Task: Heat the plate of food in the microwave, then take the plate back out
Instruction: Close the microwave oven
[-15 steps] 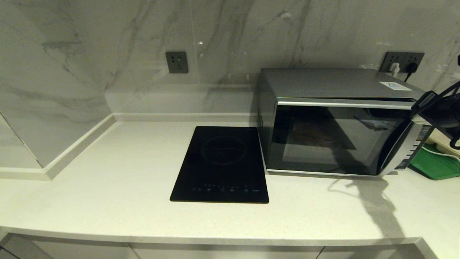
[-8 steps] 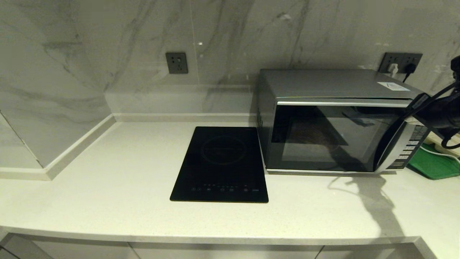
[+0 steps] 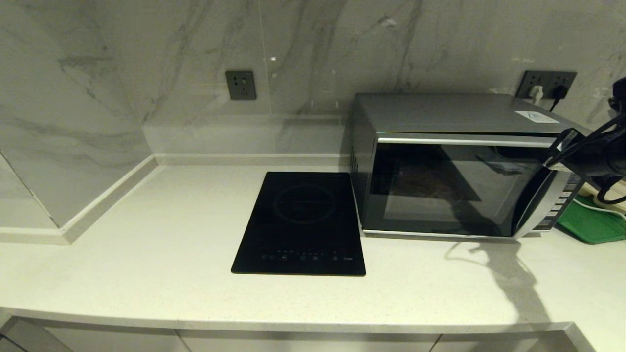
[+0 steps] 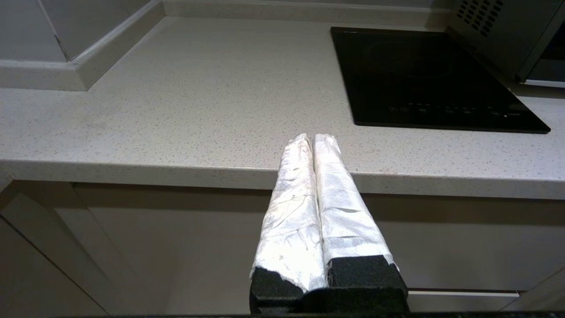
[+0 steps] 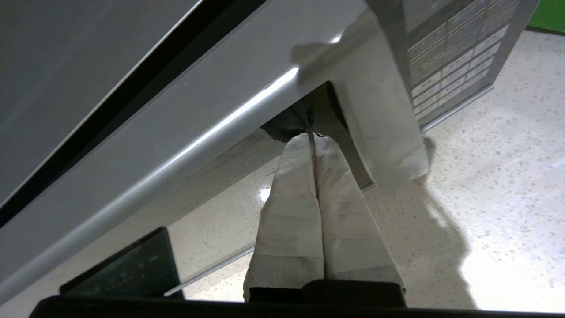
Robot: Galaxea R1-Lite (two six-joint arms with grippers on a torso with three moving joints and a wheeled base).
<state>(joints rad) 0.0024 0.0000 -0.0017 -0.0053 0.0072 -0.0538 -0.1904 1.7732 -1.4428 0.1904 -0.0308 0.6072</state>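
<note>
The microwave (image 3: 455, 166) stands at the right of the counter, its dark glass door (image 3: 440, 188) shut or nearly so. The plate of food does not show plainly; only a dim brownish patch lies behind the glass. My right gripper (image 5: 313, 134) is shut and holds nothing. Its taped tips sit in the gap behind the curved silver door band (image 5: 379, 128), at the door's upper right corner beside the button panel (image 5: 450, 66). In the head view the right arm (image 3: 594, 156) reaches in from the right edge. My left gripper (image 4: 312, 137) is shut and empty, parked low in front of the counter edge.
A flat black induction hob (image 3: 301, 222) lies left of the microwave. A green tray (image 3: 589, 225) and a white cable sit right of it. The wall sockets (image 3: 547, 83) are behind it. The marble wall steps out at the far left.
My right gripper has shifted slightly at the door's upper right corner. The door's right edge swung in a little, then back out. The left arm has not moved.
</note>
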